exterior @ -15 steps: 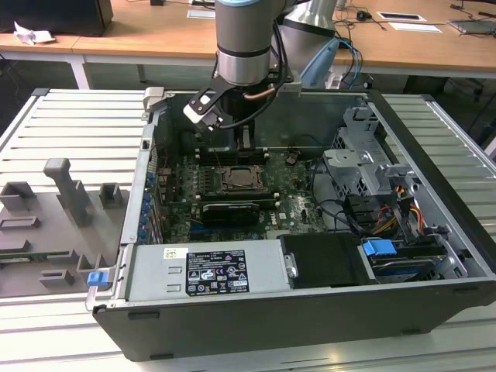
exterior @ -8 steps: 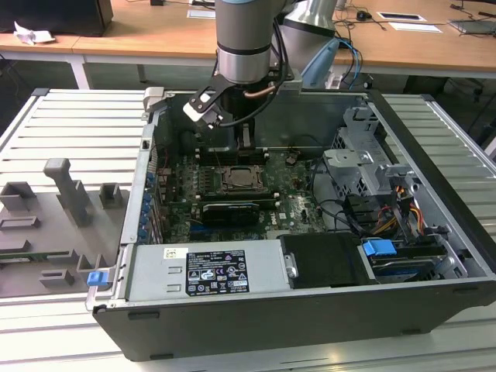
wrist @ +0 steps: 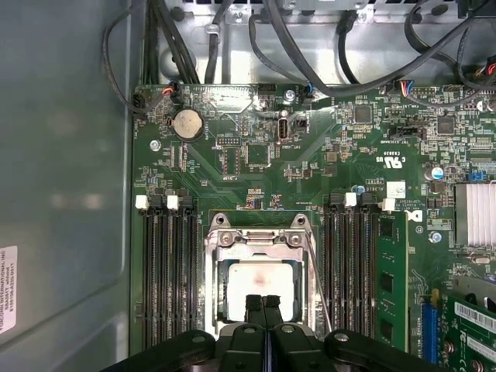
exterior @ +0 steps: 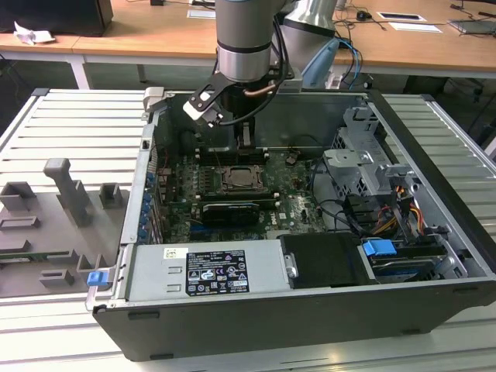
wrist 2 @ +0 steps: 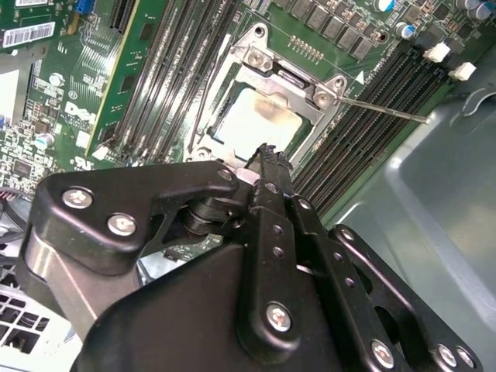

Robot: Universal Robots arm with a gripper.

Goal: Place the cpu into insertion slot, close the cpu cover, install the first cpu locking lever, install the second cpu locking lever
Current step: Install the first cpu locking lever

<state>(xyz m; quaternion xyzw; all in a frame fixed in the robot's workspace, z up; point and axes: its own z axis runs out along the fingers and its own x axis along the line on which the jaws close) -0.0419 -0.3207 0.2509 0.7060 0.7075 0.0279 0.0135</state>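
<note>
Cpu (wrist: 260, 283) is sitting in the middle of the board (wrist: 232, 167) under the lowered cover (wrist: 256, 240), and the claw (wrist: 264, 304), its empty fingers together, is hanging at the cover's edge, where I'd say it ought to be bearing on frame, not chip, clear of the loose lever (wrist 2: 384, 109).

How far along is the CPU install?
Done: the cpu sits in its socket and the cpu cover looks closed over it. In hand: nothing; the gripper is shut, its tips at the socket's edge. Left: the levers. One locking lever angles out free beside the socket; the other I can't make out.
</note>
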